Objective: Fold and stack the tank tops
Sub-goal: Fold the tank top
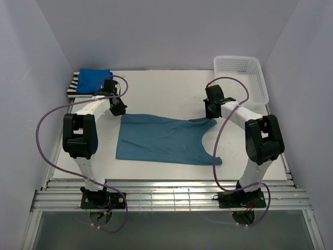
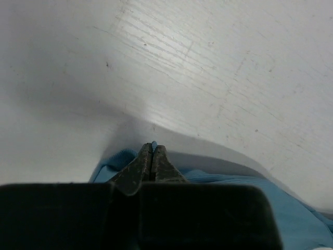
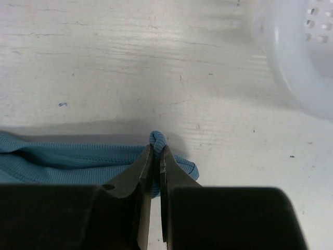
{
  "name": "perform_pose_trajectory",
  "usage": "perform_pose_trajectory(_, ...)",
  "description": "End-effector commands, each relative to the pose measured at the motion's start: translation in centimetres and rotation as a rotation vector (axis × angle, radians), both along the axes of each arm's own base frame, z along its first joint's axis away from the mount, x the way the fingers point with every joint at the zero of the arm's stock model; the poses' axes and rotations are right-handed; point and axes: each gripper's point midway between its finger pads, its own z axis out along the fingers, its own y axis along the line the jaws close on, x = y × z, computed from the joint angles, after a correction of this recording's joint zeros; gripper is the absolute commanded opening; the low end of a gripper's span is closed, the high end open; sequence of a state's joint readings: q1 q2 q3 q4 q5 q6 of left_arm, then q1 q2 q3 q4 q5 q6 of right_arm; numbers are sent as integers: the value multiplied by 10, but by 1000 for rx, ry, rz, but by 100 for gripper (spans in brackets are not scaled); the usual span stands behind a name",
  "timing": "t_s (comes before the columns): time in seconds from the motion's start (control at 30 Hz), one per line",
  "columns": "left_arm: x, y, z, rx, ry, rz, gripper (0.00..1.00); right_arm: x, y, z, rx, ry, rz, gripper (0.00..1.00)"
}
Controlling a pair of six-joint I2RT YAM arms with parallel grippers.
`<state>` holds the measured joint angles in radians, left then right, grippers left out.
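A teal-blue tank top (image 1: 161, 139) lies spread flat in the middle of the table, hem to the left and straps to the right. My left gripper (image 1: 119, 110) is shut on its far left corner; the wrist view shows a sliver of teal cloth (image 2: 291, 213) pinched between the tips of that gripper (image 2: 152, 148). My right gripper (image 1: 210, 115) is shut on the far shoulder strap (image 3: 158, 138), which bunches up between its jaws. A folded royal blue tank top (image 1: 94, 79) rests on a striped one (image 1: 73, 86) at the far left corner.
A white lattice basket (image 1: 240, 73) stands at the far right of the table; its rim (image 3: 291, 62) shows in the right wrist view. White walls close in the table on three sides. Purple cables loop off both arms.
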<state>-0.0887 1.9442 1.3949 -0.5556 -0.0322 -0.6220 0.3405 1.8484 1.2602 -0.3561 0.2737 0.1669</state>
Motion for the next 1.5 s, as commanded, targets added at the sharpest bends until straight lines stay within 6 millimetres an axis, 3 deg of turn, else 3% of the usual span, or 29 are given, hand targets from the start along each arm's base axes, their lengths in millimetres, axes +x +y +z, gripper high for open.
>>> perform_pose_trajectory(0.0,-1,-2,45,-24,-131,2,0,13,4,40,57,-167,16,8)
perform_pose_trajectory(0.03,-3,-3,56,-35,-164,6,0,6,2,41,63,-170,20,8)
perform_pose_trajectory(0.1,-15,-4,50,-47,-156,8,0,1,2,41,76,-174,24,8)
perform_pose_trajectory(0.17,-22,-4,59,-56,-185,15,0,-7,3,41,89,-180,30,8)
perform_pose_trajectory(0.2,-31,-3,51,-58,-168,31,0,-9,2,40,92,-179,29,8)
perform_pose_trajectory(0.27,-37,-2,60,-64,-198,39,0,-16,-1,40,95,-183,23,8)
perform_pose_trajectory(0.57,-78,3,53,-86,-225,100,0,-37,-9,38,111,-205,-4,8)
perform_pose_trajectory(0.87,-98,9,43,-78,-205,134,0,-63,-17,26,126,-179,-22,8)
perform_pose_trajectory(1.47,-136,17,18,-62,-126,202,0,-93,-20,15,159,-147,-16,8)
